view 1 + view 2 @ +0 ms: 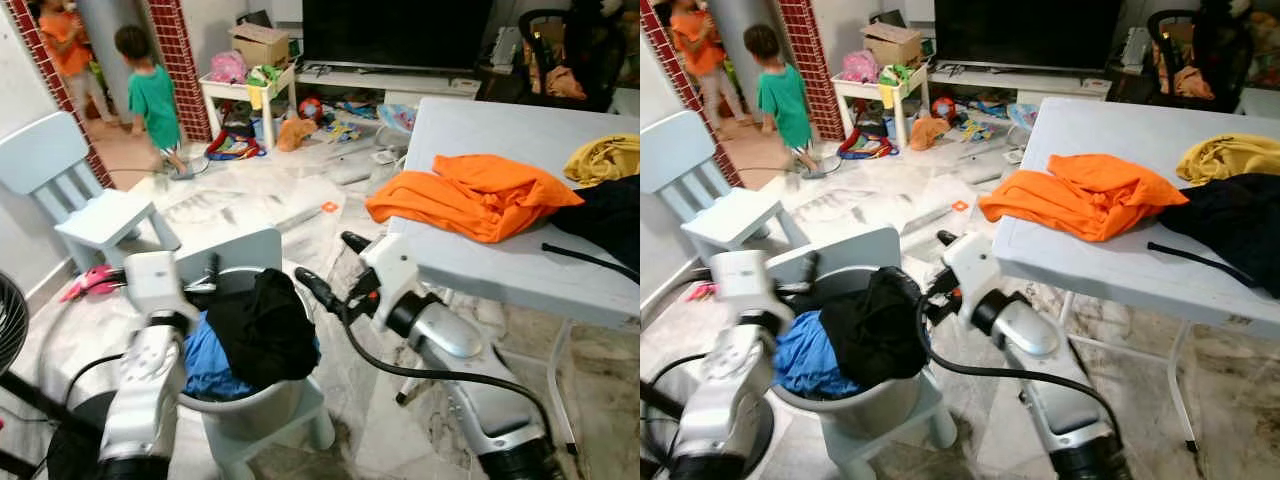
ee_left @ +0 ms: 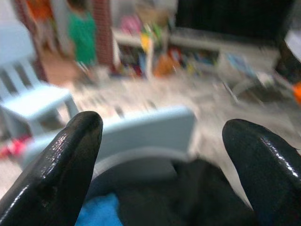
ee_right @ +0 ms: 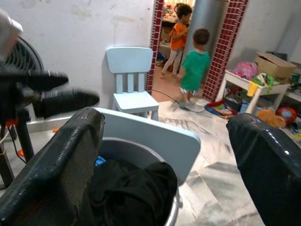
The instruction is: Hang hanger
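Note:
A grey basket (image 1: pixel 250 405) stands on a low pale-blue chair in front of me, holding a black garment (image 1: pixel 262 330) and a blue garment (image 1: pixel 205 360). My left gripper (image 1: pixel 205 275) hovers open at the basket's far left rim; its fingers (image 2: pixel 56 174) are spread with nothing between them. At the basket's right side, my right gripper (image 1: pixel 335 265) is open and empty, fingers (image 3: pixel 61 179) wide apart to the right of the black garment (image 3: pixel 131 188). On the white table (image 1: pixel 500 260) to the right lie an orange garment (image 1: pixel 470 195), a yellow garment (image 1: pixel 605 158) and a black garment (image 1: pixel 610 215) with a thin black piece (image 1: pixel 590 258) beside it.
A second small pale-blue chair (image 1: pixel 90 200) stands at the left, and a black fan (image 1: pixel 10 320) sits at the left edge. Two children (image 1: pixel 150 95) stand by the brick doorway at the back. Toys and a TV stand (image 1: pixel 400 80) crowd the far floor.

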Motion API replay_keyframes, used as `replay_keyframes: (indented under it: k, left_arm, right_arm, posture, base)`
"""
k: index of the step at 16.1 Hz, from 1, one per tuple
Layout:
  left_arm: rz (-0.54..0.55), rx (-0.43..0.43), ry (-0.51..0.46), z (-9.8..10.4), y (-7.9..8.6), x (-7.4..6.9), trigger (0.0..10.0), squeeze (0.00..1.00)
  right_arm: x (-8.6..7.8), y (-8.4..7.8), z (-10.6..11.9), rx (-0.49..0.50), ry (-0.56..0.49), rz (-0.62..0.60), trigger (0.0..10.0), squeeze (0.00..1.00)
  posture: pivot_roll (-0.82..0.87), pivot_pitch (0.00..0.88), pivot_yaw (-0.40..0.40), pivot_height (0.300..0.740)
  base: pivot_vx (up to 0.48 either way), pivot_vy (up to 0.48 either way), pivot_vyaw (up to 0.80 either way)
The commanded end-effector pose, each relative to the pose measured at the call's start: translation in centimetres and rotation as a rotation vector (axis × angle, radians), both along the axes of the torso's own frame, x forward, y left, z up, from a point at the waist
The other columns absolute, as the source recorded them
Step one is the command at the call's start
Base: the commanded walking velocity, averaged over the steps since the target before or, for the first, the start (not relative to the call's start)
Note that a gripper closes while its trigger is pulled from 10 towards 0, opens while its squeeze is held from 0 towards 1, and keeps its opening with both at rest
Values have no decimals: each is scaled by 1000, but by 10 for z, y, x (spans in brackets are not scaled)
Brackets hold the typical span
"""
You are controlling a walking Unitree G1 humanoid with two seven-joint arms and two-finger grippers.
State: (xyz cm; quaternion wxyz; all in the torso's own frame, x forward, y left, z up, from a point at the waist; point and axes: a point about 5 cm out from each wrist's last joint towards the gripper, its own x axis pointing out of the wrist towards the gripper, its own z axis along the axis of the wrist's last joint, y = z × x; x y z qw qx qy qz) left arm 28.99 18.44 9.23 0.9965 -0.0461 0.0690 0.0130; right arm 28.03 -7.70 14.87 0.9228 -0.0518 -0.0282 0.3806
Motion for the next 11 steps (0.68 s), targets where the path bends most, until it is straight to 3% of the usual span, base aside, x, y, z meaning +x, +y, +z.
replay_keyframes:
  k: [1,3,6,11]
  left_arm:
    - [-36,-32,59,-6,-5,4,10000,0]
    - [-61,-33,187,-16,-8,18,10000,0]
    - [-63,-56,152,-8,-9,30,10000,0]
    - [-5,-66,237,-23,-2,47,10000,0]
  right_arm:
    - [-1,-1,8,4,-19,1,10000,0]
    - [-6,-5,8,-33,-4,15,10000,0]
    - [-14,-12,4,-93,20,33,10000,0]
    - [-31,-56,-3,-170,173,-47,10000,0]
  posture:
    - [-74,6,5,740]
    - [-98,30,-6,740]
    - [-128,56,-13,740]
    - [-215,107,-45,740]
  base:
    - [0,0,0]
    - [0,0,0]
    - [0,0,0]
    - [0,0,0]
